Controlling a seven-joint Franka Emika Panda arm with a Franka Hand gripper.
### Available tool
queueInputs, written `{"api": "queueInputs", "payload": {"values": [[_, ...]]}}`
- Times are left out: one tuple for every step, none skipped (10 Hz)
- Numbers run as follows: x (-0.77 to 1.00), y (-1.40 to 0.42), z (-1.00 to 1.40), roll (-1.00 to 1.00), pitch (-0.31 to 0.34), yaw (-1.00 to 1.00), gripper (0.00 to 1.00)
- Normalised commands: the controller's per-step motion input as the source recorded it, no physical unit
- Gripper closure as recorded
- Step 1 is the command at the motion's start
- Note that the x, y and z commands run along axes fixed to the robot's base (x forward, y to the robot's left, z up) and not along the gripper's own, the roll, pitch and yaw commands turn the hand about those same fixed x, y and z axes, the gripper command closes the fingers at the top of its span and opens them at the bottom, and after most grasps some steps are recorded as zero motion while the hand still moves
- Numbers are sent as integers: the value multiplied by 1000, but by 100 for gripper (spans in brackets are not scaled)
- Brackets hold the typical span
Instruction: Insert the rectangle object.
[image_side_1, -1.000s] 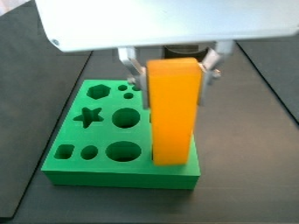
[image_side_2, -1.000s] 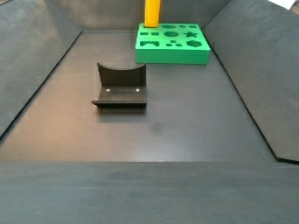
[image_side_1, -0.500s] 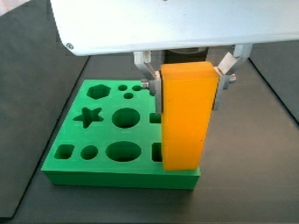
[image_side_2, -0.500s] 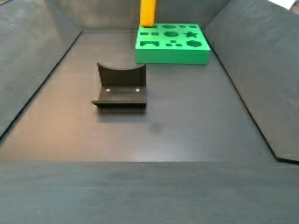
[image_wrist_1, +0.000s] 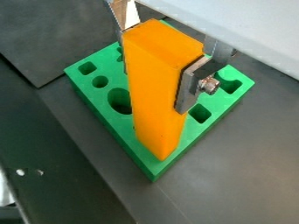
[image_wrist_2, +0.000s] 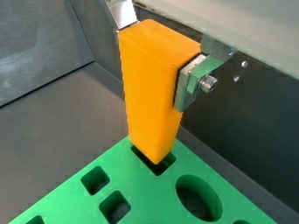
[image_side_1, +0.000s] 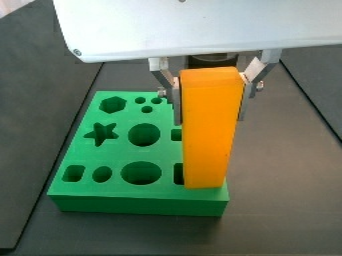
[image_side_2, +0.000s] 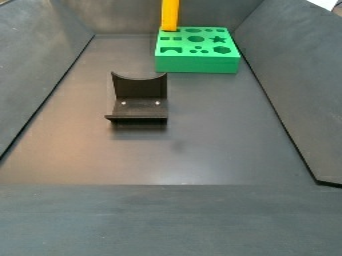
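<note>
My gripper (image_side_1: 207, 80) is shut on the rectangle object (image_side_1: 211, 125), a tall orange-yellow block held upright near its top. Silver fingers (image_wrist_1: 191, 83) press on two opposite sides in both wrist views. The block stands over the corner of the green board (image_side_1: 134, 198). In a wrist view the block's (image_wrist_2: 149, 87) lower end meets the mouth of a dark rectangular hole in the board (image_wrist_2: 146, 179). How deep it sits I cannot tell. In a side view the block (image_side_2: 171, 14) rises at the board's (image_side_2: 201, 62) far left corner.
The board has several other shaped holes, among them a star, a hexagon and circles. The dark fixture (image_side_2: 136, 98) stands on the grey floor in front of the board. Sloping dark walls close in the floor on both sides.
The gripper and block have shifted slightly sideways along the board's edge, and the block now stands straighter. Over the last half second the gripper and block have moved slightly.
</note>
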Motion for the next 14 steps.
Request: {"api": "queueInputs", "payload": {"values": [[-131,23,-374,243,37,-197,100],[-174,34,-363,193,36,-237,100],[-211,11,-377,163,23,-243,100],[-257,3,-400,149,6,-243,100],[-189,0,-434,103,11,-231,100],[0,-29,-480,60,0,-94,100],[254,-114,-529,36,30,-40,100],[566,-186,-589,40,43,-43,100],[829,-103,-680,71,103,0,100],[891,0,-663,133,141,194,100],[714,63,-409,170,93,377,100],[403,-43,-389,101,44,246,100],[54,0,-226,-130,0,-20,100],[0,-151,-140,0,-7,14,100]]}}
